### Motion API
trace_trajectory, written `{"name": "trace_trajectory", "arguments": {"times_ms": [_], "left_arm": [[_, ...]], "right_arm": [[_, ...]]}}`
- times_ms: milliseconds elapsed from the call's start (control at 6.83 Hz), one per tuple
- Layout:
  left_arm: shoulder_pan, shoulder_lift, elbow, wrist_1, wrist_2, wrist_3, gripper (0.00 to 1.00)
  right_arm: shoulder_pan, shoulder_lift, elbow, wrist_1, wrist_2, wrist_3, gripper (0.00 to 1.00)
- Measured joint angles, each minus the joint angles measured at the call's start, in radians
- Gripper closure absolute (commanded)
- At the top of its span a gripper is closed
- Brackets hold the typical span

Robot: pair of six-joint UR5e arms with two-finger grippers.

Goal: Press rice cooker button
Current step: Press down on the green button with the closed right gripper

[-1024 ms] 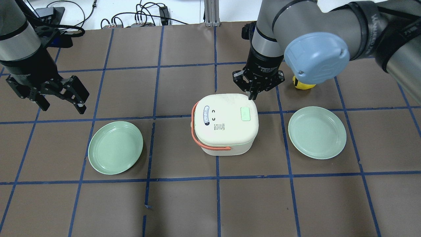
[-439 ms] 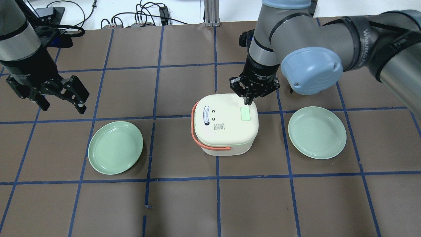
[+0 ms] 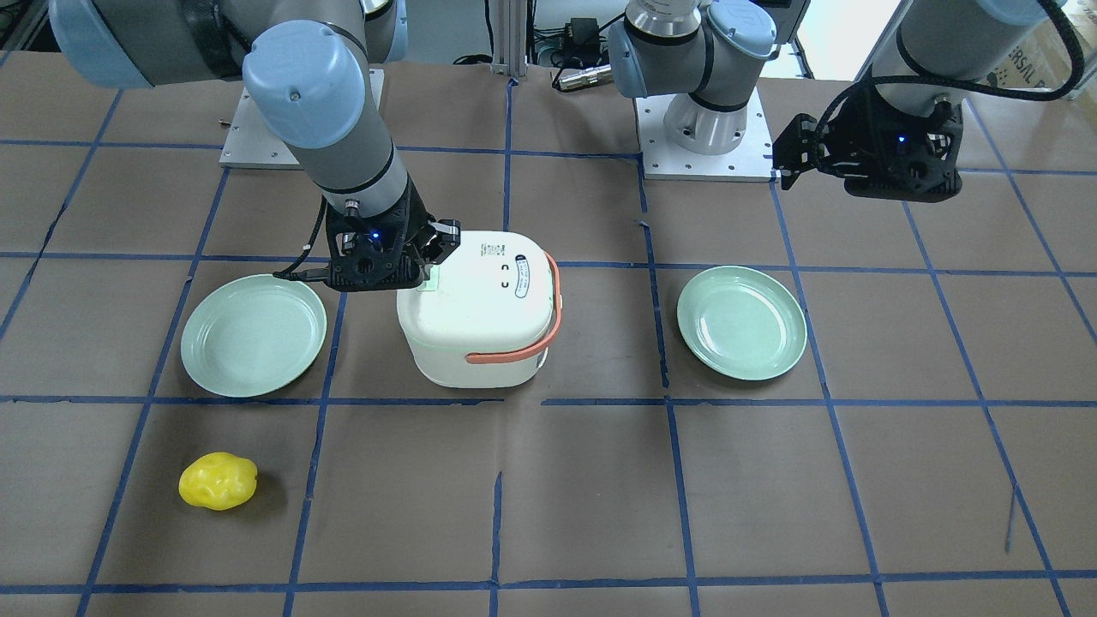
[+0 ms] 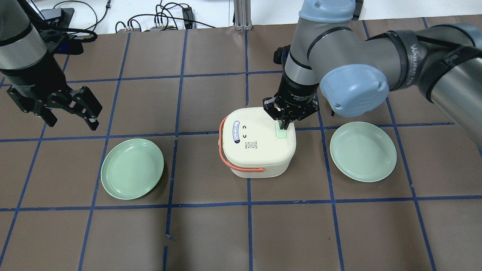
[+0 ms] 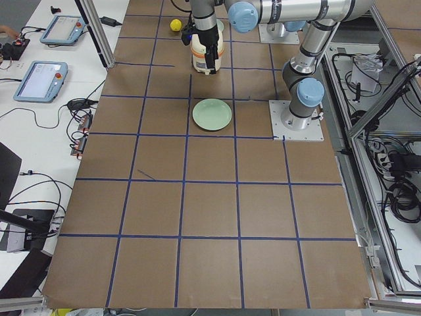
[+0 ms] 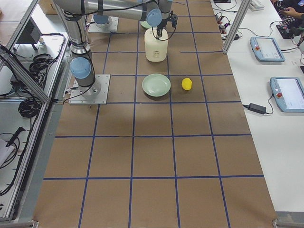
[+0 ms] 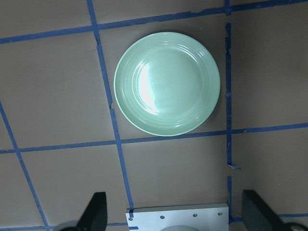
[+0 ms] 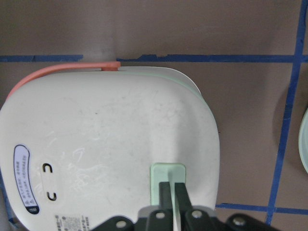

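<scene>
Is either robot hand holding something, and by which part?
Nothing is held. The right gripper, jaws shut, points at the green button on the rice cooker; the left gripper hangs open, empty.

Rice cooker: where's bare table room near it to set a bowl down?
Bare paper lies between the rice cooker and the left plate, and along the row on the robot's side of both plates. Crowded: the cooker's button, under the right gripper, with the right plate close by.
</scene>
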Motion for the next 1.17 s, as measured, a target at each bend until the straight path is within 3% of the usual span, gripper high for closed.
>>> {"name": "trace_trajectory", "arguments": {"times_ms": [1171], "left_arm": [[0.000,0.000,0.000,0.000,0.000,0.000,0.00]], "right_arm": [[0.003,0.001,0.014,-0.019,0.002,0.020,0.87]]}}
